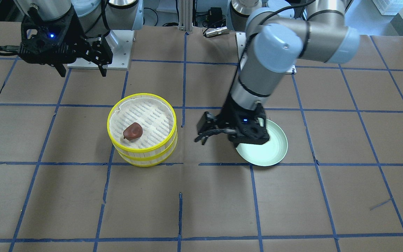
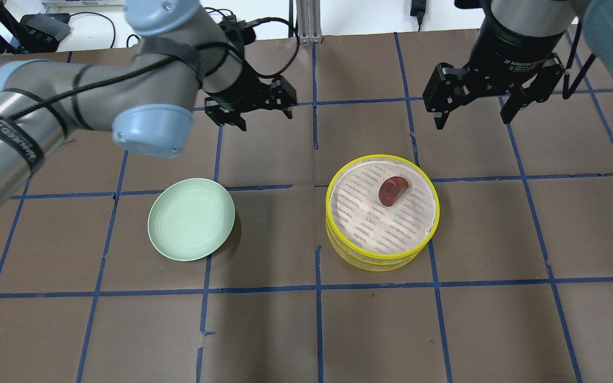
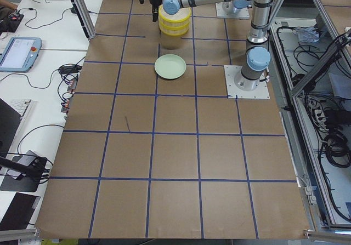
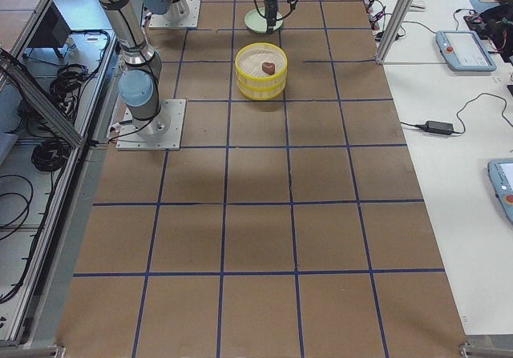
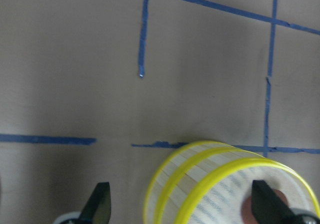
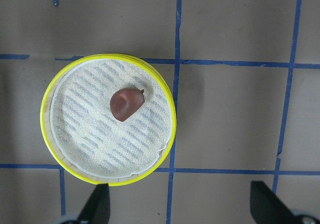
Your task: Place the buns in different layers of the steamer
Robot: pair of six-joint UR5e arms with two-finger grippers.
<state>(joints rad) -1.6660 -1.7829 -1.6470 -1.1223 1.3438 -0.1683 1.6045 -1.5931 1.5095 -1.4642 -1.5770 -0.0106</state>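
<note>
The reddish-brown oval bun (image 2: 393,191) lies on the white perforated liner (image 6: 90,129) in the top tier of the round two-tier steamer (image 2: 375,260) with bright yellow rims and pale slatted sides. It sits off centre, on the half away from the robot. Its long axis runs diagonally across the liner. One end is broad and rounded; the other narrows to a small tip that points away from the robot and toward its right side. The surface is smooth, dark and slightly glossy.

The right wrist view looks straight down on the bun (image 6: 127,103) and shows the tip clearly, but only the top rim of the steamer. The left wrist view shows the stacked yellow rims and the slatted wall from the side, with only a sliver of the bun. The upper tier hides the inside of the lower one in every view.

The left gripper (image 2: 257,118) hangs between the steamer and the round pale green plate (image 2: 191,218), fingers spread and holding nothing. In the front-facing view it covers part of the plate; the overhead view shows the plate whole. The right gripper (image 2: 471,122) is raised above the brown taped table (image 2: 306,330), jaws wide apart and unloaded.
</note>
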